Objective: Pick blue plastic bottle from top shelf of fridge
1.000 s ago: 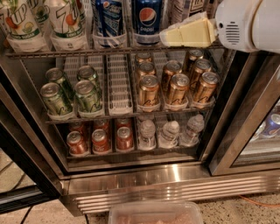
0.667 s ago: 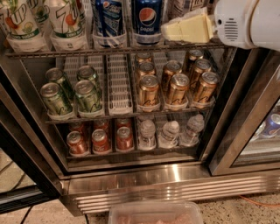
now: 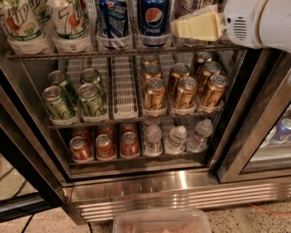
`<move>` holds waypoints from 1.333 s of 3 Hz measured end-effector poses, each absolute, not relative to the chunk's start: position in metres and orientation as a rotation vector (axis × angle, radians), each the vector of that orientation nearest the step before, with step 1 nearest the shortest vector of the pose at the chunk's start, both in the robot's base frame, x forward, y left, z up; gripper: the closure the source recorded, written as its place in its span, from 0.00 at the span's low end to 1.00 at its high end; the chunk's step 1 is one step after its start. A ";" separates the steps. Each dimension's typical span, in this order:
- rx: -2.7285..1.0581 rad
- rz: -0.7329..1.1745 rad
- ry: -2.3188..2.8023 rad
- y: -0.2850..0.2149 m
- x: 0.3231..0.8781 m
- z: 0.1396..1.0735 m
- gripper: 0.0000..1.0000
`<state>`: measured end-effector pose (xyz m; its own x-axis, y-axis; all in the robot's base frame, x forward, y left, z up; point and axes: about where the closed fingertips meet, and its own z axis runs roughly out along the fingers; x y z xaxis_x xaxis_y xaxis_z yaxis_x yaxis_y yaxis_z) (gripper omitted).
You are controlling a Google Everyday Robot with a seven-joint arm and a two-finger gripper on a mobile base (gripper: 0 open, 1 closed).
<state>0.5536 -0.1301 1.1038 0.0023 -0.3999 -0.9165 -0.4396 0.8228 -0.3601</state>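
Blue plastic bottle (image 3: 188,6), tall and clear with a pale label, is not yet visibly grasped; the reaching step appears to be in hand. Nearest, the white arm's pale yellow gripper (image 3: 196,26) hangs at the grey wire top shelf (image 3: 113,51) of the stainless steel fridge (image 3: 150,191). Whether it is open cannot be told. The bottle stands behind it, partly hidden, right of dark blue Pepsi bottles (image 3: 153,20). The next move probably calls for closing around the bottle's body.

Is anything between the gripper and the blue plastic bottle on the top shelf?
Nothing visible. The gripper is at the right end of the top shelf, directly before the blue plastic bottle, hiding its lower part; the Pepsi bottle stands to their left.
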 end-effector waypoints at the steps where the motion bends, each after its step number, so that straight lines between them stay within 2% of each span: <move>1: -0.656 0.022 1.607 -0.136 0.557 1.104 0.28; 2: -0.630 0.002 1.591 -0.143 0.569 1.105 0.35; 4: -0.652 -0.013 1.594 -0.135 0.597 1.097 0.40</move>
<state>0.5967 -0.1348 1.0971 0.0145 -0.4108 -0.9116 -0.3956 0.8350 -0.3825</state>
